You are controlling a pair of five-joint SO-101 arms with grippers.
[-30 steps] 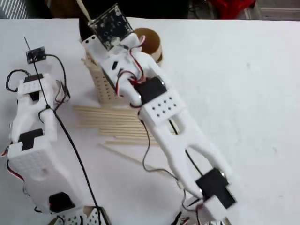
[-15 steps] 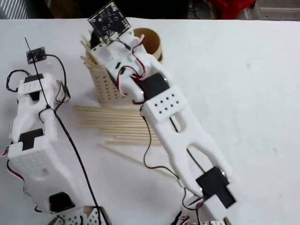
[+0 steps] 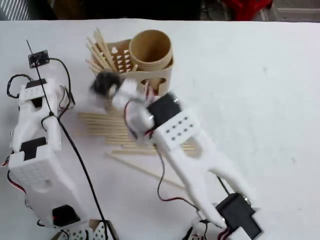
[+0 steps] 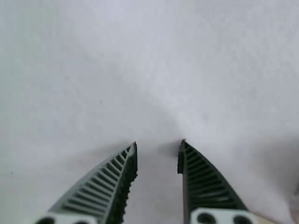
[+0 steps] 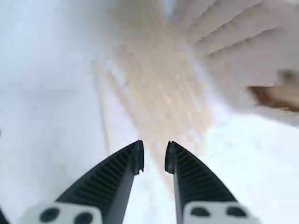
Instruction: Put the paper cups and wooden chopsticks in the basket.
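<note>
Wooden chopsticks point(image 3: 100, 125) lie loose in a flat pile on the table point(image 3: 260, 90), just on the near side of the basket point(image 3: 165, 75). The right gripper point(image 5: 154, 156) hangs over them with its fingers only narrowly parted, gripping nothing. The left gripper point(image 4: 158, 148) is parted a little wider, also empty, above bare table by the left edge. The basket stands near the far edge, left of the middle, with an upright paper cup point(image 3: 151, 47) in its right part and a bundle of chopsticks point(image 3: 99, 47) leaning out at its left end.
</note>
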